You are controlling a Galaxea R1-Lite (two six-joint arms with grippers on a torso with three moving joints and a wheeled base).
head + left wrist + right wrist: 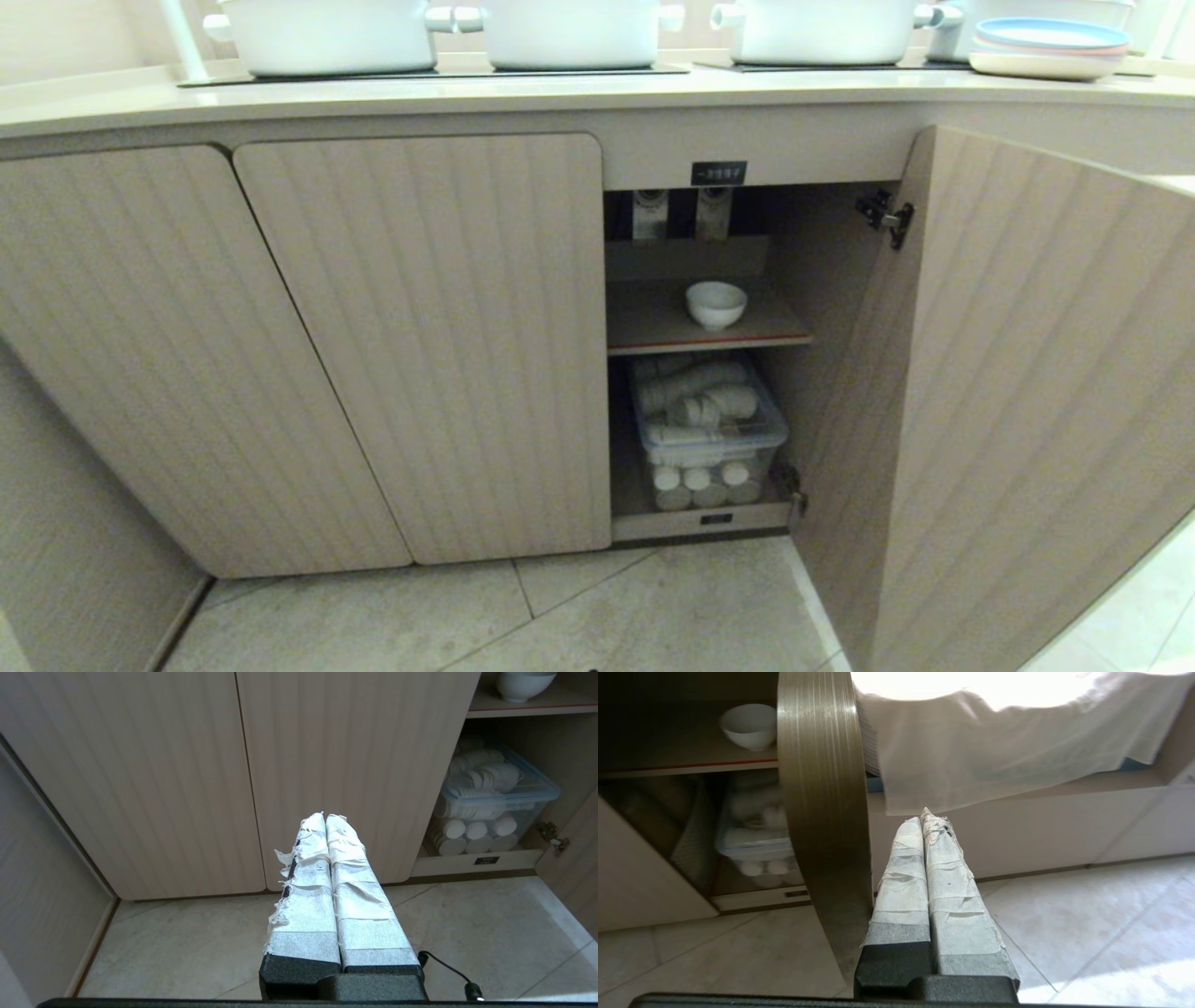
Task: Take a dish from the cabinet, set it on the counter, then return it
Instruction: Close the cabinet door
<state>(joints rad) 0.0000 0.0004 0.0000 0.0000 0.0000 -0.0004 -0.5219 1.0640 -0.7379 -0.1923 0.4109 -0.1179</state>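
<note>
Right gripper [928, 817]: taped fingers pressed together, holding nothing, low over the floor tiles [1064, 914], just beside the outer edge of the open cabinet door [822, 812].
Left gripper [324, 817]: closed, empty, parked before the shut doors.
Dish [716, 304]: small white bowl, upright, alone on the red-edged upper shelf [653, 327] of the cabinet [420, 345]; lies beyond the door edge from the right gripper, which looks the nearer arm.
Below: clear lidded bin [709, 429] of white cups.
Counter [560, 93]: bare front strip; pots [569, 33] on cooktops behind.
</note>
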